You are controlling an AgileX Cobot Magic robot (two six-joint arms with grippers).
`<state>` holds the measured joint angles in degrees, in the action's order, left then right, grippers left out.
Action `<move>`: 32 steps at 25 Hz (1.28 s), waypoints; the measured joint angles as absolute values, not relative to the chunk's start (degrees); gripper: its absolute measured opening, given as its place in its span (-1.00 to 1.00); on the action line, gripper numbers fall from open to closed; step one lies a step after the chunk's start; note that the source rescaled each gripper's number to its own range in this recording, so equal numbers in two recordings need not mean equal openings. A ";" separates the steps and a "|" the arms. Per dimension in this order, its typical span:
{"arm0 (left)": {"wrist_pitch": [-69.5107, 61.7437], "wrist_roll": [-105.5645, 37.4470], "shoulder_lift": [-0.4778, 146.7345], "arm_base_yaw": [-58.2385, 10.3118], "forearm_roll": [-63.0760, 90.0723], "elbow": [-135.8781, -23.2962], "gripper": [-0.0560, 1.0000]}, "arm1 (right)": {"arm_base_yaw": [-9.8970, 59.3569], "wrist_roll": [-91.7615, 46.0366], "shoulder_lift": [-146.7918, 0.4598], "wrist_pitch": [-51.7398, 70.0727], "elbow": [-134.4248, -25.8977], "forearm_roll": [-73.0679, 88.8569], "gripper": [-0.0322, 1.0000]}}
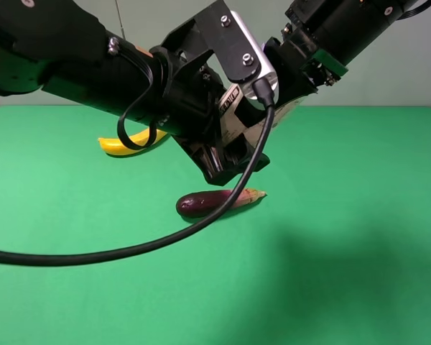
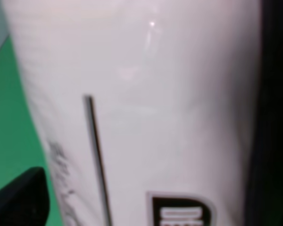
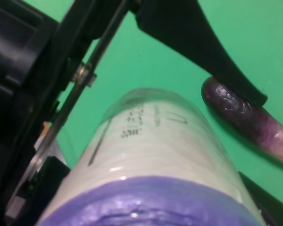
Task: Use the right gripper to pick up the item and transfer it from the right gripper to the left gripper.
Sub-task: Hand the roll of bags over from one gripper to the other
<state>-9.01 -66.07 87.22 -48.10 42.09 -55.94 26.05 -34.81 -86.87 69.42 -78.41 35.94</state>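
Right gripper meets left gripper above the eggplant, the can between them. Whether either is clamped on it, I cannot tell. Only the right wrist view shows its purple end; only the high view shows the banana.

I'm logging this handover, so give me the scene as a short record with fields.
item: can, purple end, cream label, aloft above the table
holders: left gripper and right gripper meet at it; which one grips is unclear
below: eggplant lying on green table
farther back: banana, partly hidden
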 joint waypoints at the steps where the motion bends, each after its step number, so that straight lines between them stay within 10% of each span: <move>1: -9.01 -66.07 87.22 -48.10 42.09 -55.94 0.08 | 26.05 -34.81 -86.87 69.42 -78.41 35.94 -0.93; 6: -9.08 -66.07 87.22 -48.18 42.15 -55.94 -0.87 | 26.05 -34.81 -86.87 69.17 -78.41 35.94 -0.93; 26: -8.89 -66.07 87.40 -48.18 42.16 -55.94 -0.87 | 26.20 -32.57 -86.87 68.07 -78.41 35.45 -0.89; 29: -9.13 -66.07 87.51 -48.18 42.00 -55.87 -0.87 | 26.20 -30.70 -86.82 66.57 -78.41 34.89 0.41; 32: -9.13 -66.07 87.51 -48.18 41.94 -55.87 -0.87 | 26.20 -30.23 -86.76 66.31 -78.41 33.58 0.86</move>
<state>-9.13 -66.07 87.51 -48.18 41.94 -55.87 26.20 -30.23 -86.76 66.31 -78.41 33.58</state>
